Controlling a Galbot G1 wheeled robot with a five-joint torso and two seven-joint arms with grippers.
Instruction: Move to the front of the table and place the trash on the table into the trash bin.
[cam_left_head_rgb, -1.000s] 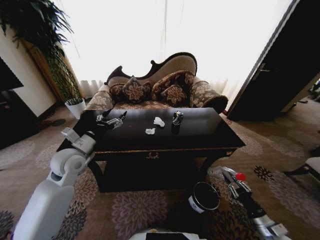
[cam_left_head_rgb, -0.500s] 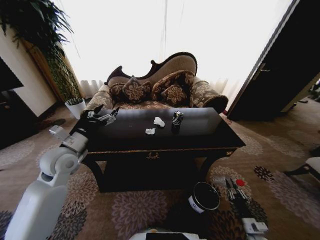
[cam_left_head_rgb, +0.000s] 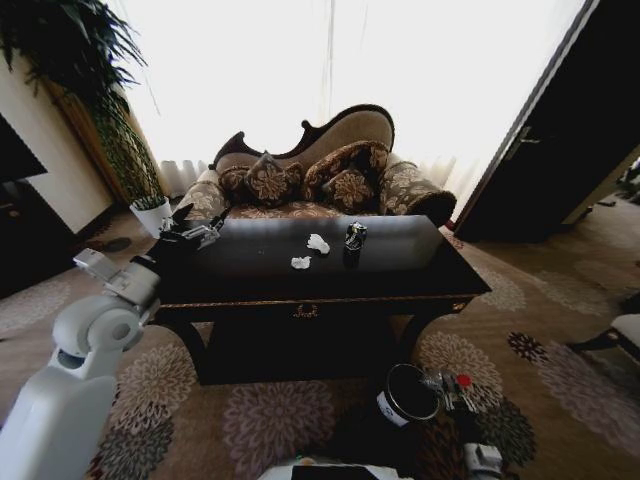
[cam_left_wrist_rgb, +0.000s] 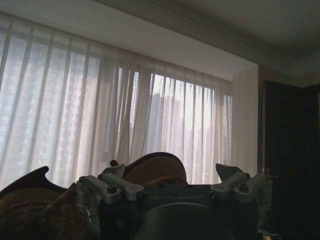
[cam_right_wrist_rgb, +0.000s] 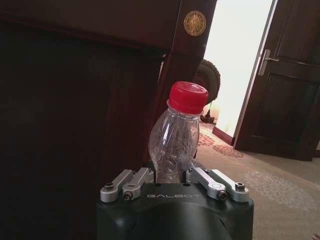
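Room: bright curtained window behind a patterned sofa (cam_left_head_rgb: 310, 170), flowered carpet underfoot.
Table: the dark glossy table (cam_left_head_rgb: 400, 275) stands before the sofa, seen from its front.
Trash on table: two white paper wads (cam_left_head_rgb: 317, 243) near mid-top, just beside a dark crushed can (cam_left_head_rgb: 354, 236).
Trash bin: the black trash bin (cam_left_head_rgb: 408, 394) sits on the carpet below the table's front edge, toward the right.
Left gripper (cam_left_head_rgb: 193, 233): arm stretched forward, raised at the table's far-left corner, fingers spread and empty.
Right gripper (cam_left_head_rgb: 442, 383): low, just beside the bin's rim, fingers pinching a clear plastic bottle (cam_right_wrist_rgb: 175, 137) with a red cap, upright in the right wrist view.
Change: over the last second the left arm has drawn back leftward off the tabletop; the right gripper has carried the bottle in toward the bin.
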